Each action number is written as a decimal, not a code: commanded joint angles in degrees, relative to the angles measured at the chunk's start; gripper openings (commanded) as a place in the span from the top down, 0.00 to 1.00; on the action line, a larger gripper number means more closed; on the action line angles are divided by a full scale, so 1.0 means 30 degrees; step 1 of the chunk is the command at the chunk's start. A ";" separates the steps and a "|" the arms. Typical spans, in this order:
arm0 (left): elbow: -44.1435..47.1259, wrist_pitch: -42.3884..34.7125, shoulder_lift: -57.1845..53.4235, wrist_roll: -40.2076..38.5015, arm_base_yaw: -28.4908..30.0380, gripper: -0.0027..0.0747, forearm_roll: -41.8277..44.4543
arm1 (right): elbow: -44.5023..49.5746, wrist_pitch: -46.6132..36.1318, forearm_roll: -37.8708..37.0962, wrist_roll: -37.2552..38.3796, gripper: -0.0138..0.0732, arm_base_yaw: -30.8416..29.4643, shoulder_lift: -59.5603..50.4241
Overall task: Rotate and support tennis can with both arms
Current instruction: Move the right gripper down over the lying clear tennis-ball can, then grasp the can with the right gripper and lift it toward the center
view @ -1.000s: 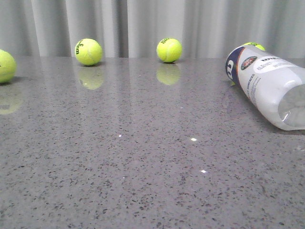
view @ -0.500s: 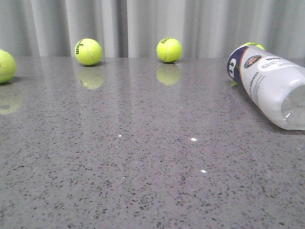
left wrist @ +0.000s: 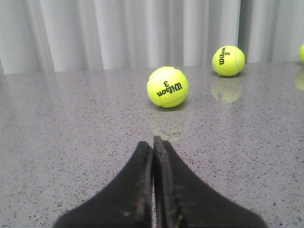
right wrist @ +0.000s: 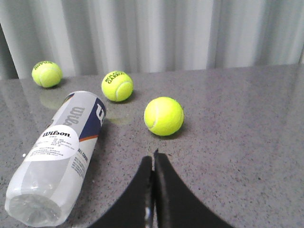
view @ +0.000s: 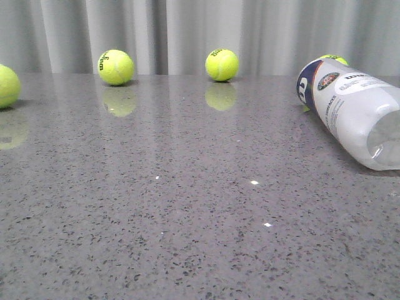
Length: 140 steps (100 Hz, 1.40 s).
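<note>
The tennis can [view: 353, 112] lies on its side at the right of the grey table, clear end toward the front, navy end toward the back. It also shows in the right wrist view [right wrist: 59, 149], beside and apart from my right gripper [right wrist: 153, 159]. That gripper is shut and empty, well above the table. My left gripper [left wrist: 153, 142] is shut and empty, pointing at a tennis ball [left wrist: 167, 87] some way ahead. Neither gripper shows in the front view.
Tennis balls lie at the back of the table [view: 116, 67] [view: 222, 65], one at the left edge [view: 7, 86] and one behind the can [view: 334, 59]. In the right wrist view a ball [right wrist: 164, 116] sits just ahead of the fingers. Curtains hang behind the table.
The can has rolled slightly about its own axis; its label and badge shifted a little. Balls have not moved.
</note>
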 commanded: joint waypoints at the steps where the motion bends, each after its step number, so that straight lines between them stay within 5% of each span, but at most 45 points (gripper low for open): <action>1: 0.0916 -0.1403 -0.0722 -0.0097 0.0080 0.99 -0.0011 | -0.2311 0.0809 -0.0016 -0.0117 0.92 -0.0074 0.2078; 36: 0.0916 -0.1403 -0.0722 -0.0097 0.0080 0.99 -0.0011 | -0.7262 0.3847 0.1406 -0.0596 0.87 0.0013 0.8424; 43: 0.0916 -0.1403 -0.0722 -0.0097 0.0080 0.99 -0.0011 | -0.8326 0.4361 0.1614 -0.1211 0.72 0.0297 0.9335; 53: 0.0916 -0.1403 -0.0722 -0.0097 0.0080 0.99 -0.0011 | -0.9741 0.4943 0.2075 -0.1357 0.33 0.0995 1.0688; 63: 0.0916 -0.1403 -0.0722 -0.0097 0.0080 0.99 -0.0011 | -1.1183 0.6013 0.2985 -0.1357 0.07 0.1575 1.2249; 105: 0.0916 -0.1403 -0.0722 -0.0097 0.0080 0.99 -0.0011 | -1.7346 1.1857 0.5007 -0.1374 0.11 0.3603 2.1066; 140: 0.0916 -0.1403 -0.0722 -0.0097 0.0080 0.99 -0.0011 | -1.9738 1.2636 0.5017 -0.1268 0.11 0.3959 2.5666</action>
